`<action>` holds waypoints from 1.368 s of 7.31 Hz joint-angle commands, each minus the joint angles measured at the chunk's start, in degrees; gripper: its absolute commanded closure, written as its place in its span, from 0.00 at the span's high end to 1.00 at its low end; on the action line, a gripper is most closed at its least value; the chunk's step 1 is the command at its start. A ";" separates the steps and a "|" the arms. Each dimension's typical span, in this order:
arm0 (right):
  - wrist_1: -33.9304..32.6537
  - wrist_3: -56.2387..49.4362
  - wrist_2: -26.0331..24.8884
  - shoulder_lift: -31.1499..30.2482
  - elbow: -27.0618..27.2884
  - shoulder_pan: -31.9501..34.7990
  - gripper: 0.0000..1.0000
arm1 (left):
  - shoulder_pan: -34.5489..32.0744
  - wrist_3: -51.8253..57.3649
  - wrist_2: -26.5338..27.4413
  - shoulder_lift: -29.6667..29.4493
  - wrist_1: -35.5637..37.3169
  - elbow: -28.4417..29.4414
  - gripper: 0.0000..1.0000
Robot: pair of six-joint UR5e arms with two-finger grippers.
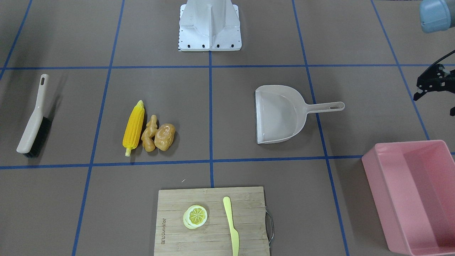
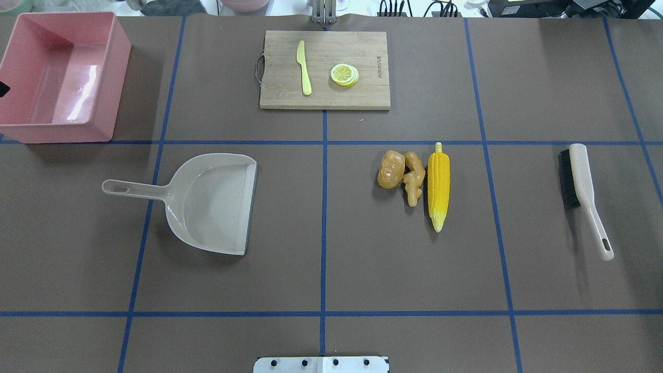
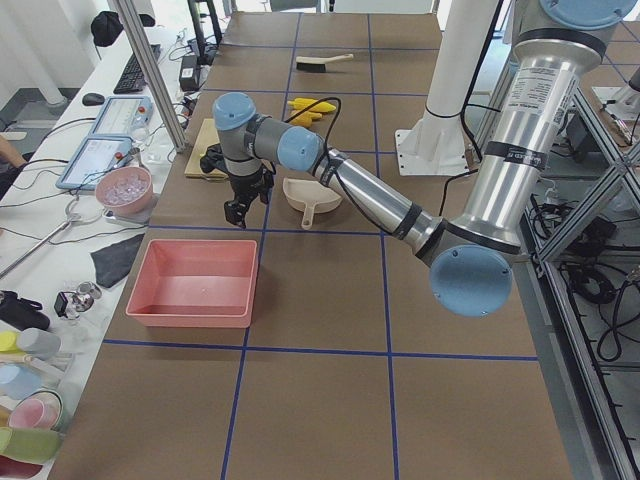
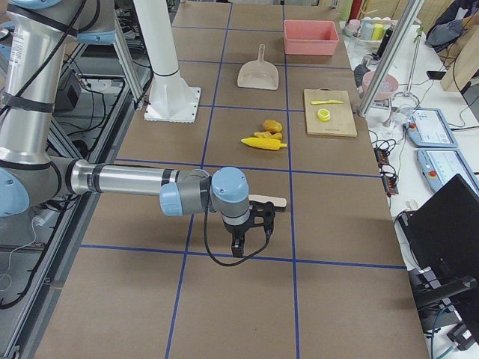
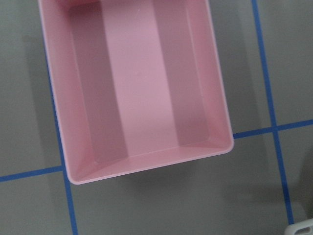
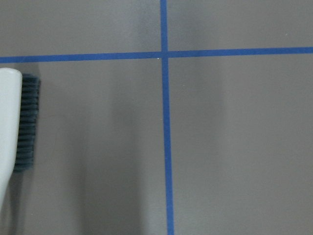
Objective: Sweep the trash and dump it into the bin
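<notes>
Pickup seems the step in hand. Smooth pink bin (image 2: 57,132) sits near the left gripper (image 3: 238,212), scooped beige dustpan (image 2: 207,202) just beyond; ribbed corn cob (image 2: 438,184), knobbly ginger root (image 2: 413,178), glossy potato lump (image 2: 391,169) lie apart from both grippers; bristled brush (image 2: 582,181) beside the right gripper (image 4: 237,247). Both grippers are wide open. Next: descend onto handles.

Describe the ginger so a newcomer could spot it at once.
Find the wooden cutting board at the far edge of the table, then look nearer the robot, towards its right. The ginger root is knobbly and tan, lying between the glossy potato and the yellow corn cob.
</notes>
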 commanded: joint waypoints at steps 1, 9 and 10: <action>0.06 15.62 2.67 1.21 4.17 -9.54 0.99 | 5.86 11.75 0.01 -2.37 0.03 -1.73 0.98; -0.64 29.50 -6.65 4.47 6.06 -29.11 1.00 | 17.59 20.26 4.32 -2.55 -3.92 -1.57 0.97; -0.73 29.50 -6.47 4.47 5.53 -30.33 1.00 | 17.94 20.37 4.41 -2.55 -3.84 -2.00 0.97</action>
